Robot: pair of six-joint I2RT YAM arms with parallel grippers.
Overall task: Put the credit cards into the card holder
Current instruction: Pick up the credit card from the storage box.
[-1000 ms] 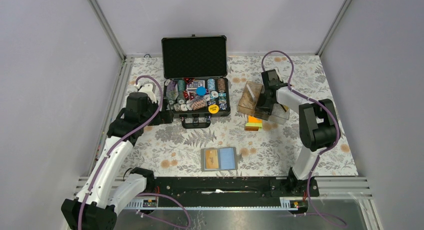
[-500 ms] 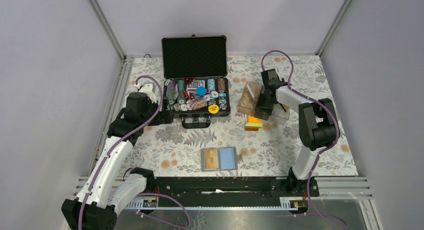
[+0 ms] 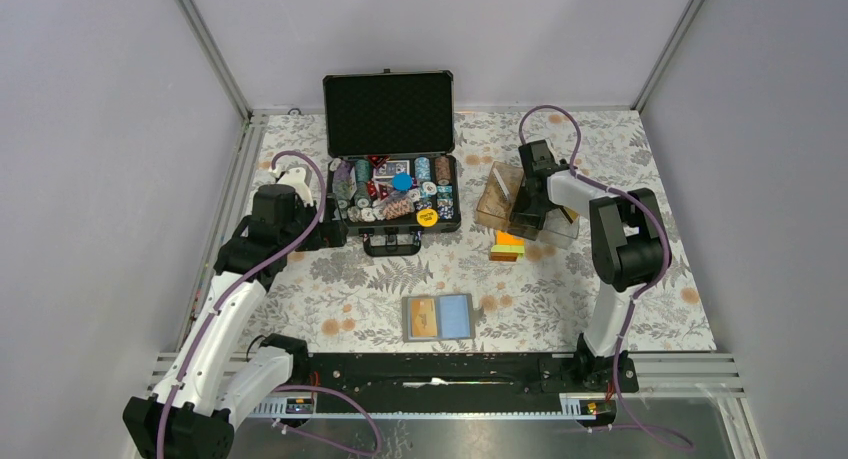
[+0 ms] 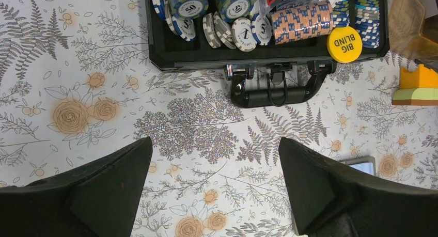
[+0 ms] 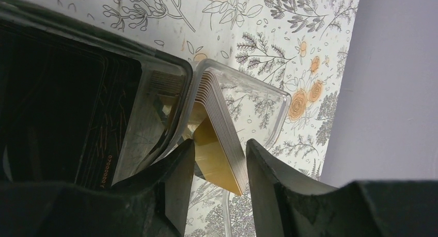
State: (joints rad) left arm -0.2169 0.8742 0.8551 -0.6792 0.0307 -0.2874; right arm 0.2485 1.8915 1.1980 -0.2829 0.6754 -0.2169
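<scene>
Coloured sticky notes, orange uppermost, lay stacked on the worktop (image 3: 350, 289) just beside the clear acrylic box (image 3: 500, 201), near its front corner. The card holder (image 3: 438, 317) lay opened flat, well apart from them, at the near edge between the two arms. In my judgement it was laid there so that either arm could reach its panels. Its left panel showed an orange-tan face, possibly a card already seated, and its right panel showed light blue.

The right fingers (image 5: 186, 157) were inside the acrylic box, astride a leaning stack of thin tan cards (image 5: 222, 144). The gap between them was narrow but wider than the stack. One finger stood just beside the stack's edge, and no clamping was evident. Whether these were the required cards could not be established.

The left fingers (image 4: 137, 157) were spread wide and held nothing. They hung above bare worktop near the handle of the chip case (image 4: 268, 90), apparently parked out of the way.
</scene>
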